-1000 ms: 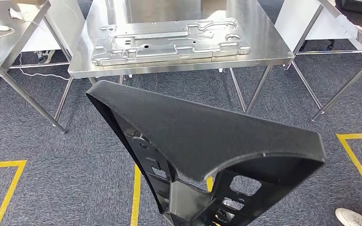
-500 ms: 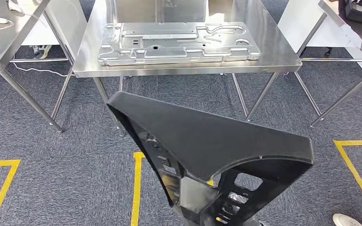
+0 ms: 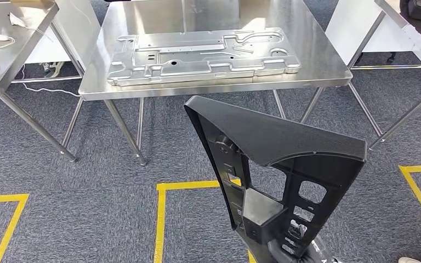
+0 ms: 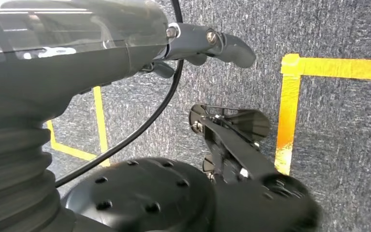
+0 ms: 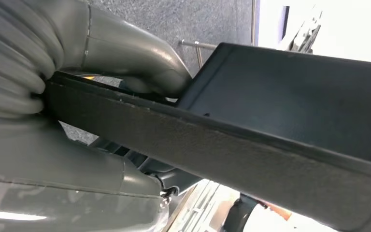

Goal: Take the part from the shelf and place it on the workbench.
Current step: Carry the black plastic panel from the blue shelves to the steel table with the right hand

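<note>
Right hand was clamped on the edge of the black part, its grey thumb pressed over the textured rim in the right wrist view, so I read that hand as gripping it. From the head view I saw the part carried low in front of the body, its ribbed underside turned toward me more than it had been a second earlier, when the broad felt face lay flatter and spread wider. The whole scene had also shifted between those pictures, so I took most of that as the camera moving with the robot's walk, not as the counter sliding. Ahead of the held part stood the steel counter, apart from it, with the far tip of the part just short of its near edge. A stamped metal panel lay on the counter beyond the hand. My left hand hung beside the body over the carpet and a yellow floor line, its fingers loosely curled around nothing. I judged the carry nearly done: the part was off the shelf but not yet over the counter, and the panel left bare steel only behind it and at its sides, so placement would need care.
</note>
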`<state>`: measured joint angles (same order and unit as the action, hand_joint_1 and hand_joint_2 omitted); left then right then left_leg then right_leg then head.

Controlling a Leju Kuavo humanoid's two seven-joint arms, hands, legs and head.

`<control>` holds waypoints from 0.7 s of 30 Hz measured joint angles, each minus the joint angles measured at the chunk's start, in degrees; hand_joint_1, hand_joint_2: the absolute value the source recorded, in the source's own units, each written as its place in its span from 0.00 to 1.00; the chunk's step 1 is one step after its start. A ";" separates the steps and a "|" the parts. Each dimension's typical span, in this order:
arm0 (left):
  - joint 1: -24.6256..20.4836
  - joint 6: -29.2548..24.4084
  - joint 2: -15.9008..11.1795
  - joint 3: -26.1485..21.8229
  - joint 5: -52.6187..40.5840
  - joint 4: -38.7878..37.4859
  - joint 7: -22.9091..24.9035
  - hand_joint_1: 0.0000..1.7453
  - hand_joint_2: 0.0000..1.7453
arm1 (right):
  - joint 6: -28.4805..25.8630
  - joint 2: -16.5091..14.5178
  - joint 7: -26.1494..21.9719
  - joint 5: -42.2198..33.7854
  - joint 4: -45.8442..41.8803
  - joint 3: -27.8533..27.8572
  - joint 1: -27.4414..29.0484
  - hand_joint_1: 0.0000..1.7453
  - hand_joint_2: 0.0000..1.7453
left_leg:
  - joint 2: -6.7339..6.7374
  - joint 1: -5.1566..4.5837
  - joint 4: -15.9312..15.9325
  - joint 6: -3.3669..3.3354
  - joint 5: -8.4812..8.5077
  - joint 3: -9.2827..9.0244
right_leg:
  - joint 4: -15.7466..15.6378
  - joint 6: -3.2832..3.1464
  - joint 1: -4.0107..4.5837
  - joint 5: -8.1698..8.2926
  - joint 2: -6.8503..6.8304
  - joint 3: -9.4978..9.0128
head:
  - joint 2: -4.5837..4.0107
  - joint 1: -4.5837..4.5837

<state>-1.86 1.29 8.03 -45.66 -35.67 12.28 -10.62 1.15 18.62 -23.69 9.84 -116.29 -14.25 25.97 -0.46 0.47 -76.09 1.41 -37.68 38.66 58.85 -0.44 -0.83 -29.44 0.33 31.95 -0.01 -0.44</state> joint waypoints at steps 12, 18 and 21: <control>-0.15 0.07 -0.29 -0.45 -0.37 0.00 -0.03 0.00 1.00 | 0.60 -0.23 -0.11 1.39 -2.11 1.27 1.45 1.00 1.00 | -0.03 0.48 15.25 -2.01 8.25 -4.98 | 5.73 2.36 0.02 -5.28 0.21 0.54 | 0.00 -0.10; -0.17 0.23 -0.27 -0.47 -0.66 0.00 -0.01 0.00 1.00 | 0.77 -0.22 0.05 1.39 -2.32 1.25 1.55 1.00 1.00 | -0.14 0.40 15.31 -2.21 6.81 -6.78 | 9.81 2.20 0.09 -1.56 0.20 6.11 | 0.01 -0.11; -0.22 0.36 -0.27 -0.51 -0.91 0.00 0.00 0.00 1.00 | 1.04 -0.22 0.43 1.34 -2.43 1.25 1.10 1.00 1.00 | -0.26 0.19 15.46 -1.50 6.05 -7.58 | 1.51 1.84 0.53 1.96 0.21 2.88 | 0.01 -0.12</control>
<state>-2.08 1.65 7.75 -46.17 -36.58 12.28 -10.63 2.19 18.40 -23.27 11.18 -118.72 -13.00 27.07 -0.73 0.66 -60.63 -0.09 -31.63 31.08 60.37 1.40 -0.30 -27.48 0.53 34.83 0.00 -0.56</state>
